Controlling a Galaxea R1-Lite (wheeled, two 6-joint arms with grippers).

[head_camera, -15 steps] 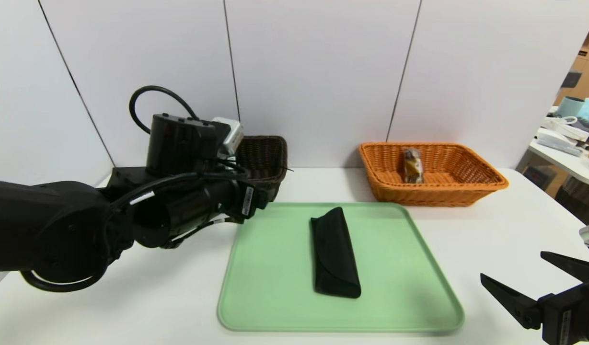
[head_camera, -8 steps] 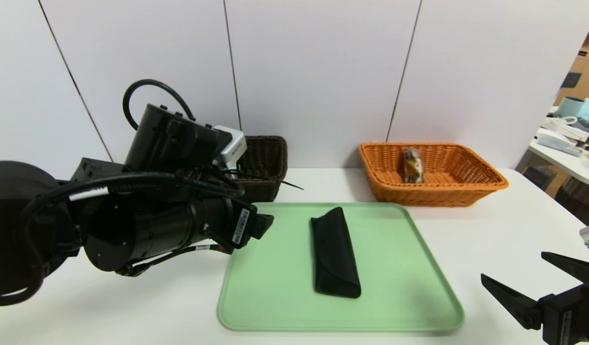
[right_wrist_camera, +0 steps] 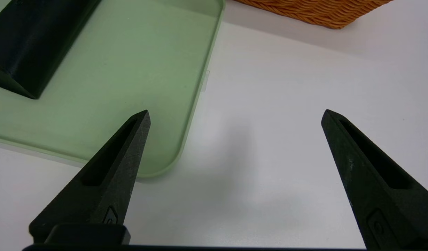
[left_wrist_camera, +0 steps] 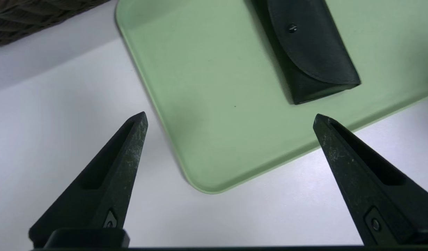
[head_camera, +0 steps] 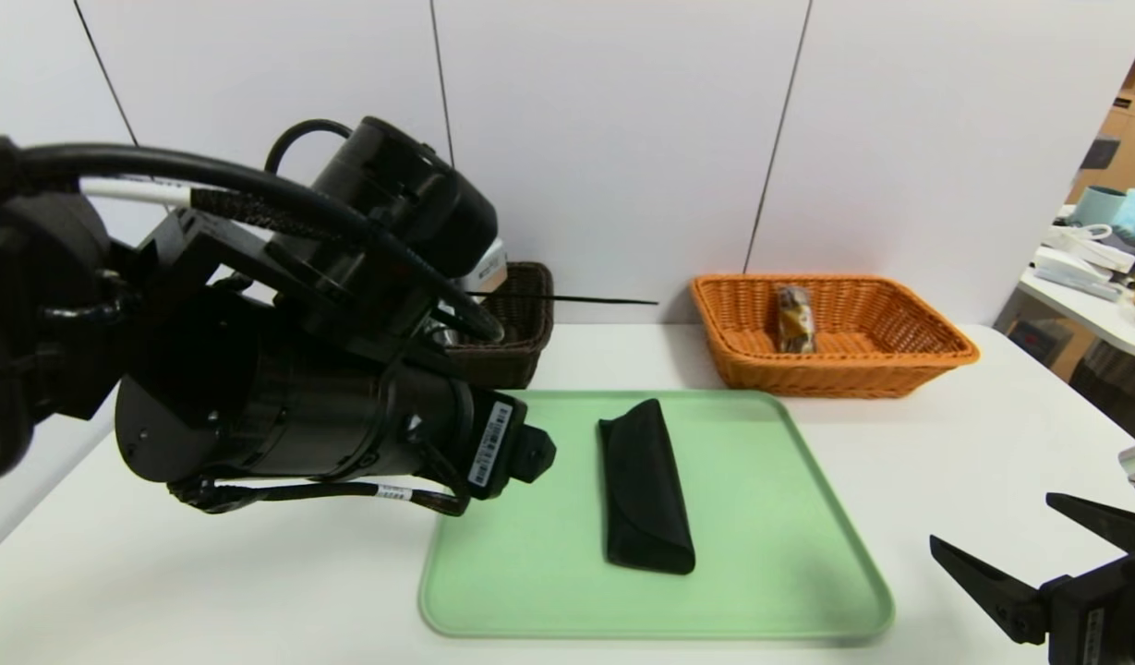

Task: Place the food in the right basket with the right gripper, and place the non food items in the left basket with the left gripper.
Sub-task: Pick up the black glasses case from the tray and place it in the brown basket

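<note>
Glasses case (head_camera: pixel 645 487) lies mid green tray (head_camera: pixel 807 554) on surface, left gripper (left_wrist_camera: pixel 229 120) raised w/ jaws spread over tray's 9 o'clock edge, right gripper (head_camera: pixel 1038 536) parked at 4 o'clock, jaws spread; snack bar (head_camera: pixel 795 319) in orange basket (head_camera: pixel 936 356), dark basket (head_camera: pixel 521 314) at 11.

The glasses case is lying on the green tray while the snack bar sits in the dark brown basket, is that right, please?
Not quite: the snack bar sits in the orange basket, not the dark brown one, as the head view shows. The glasses case does lie on the green tray.
</note>
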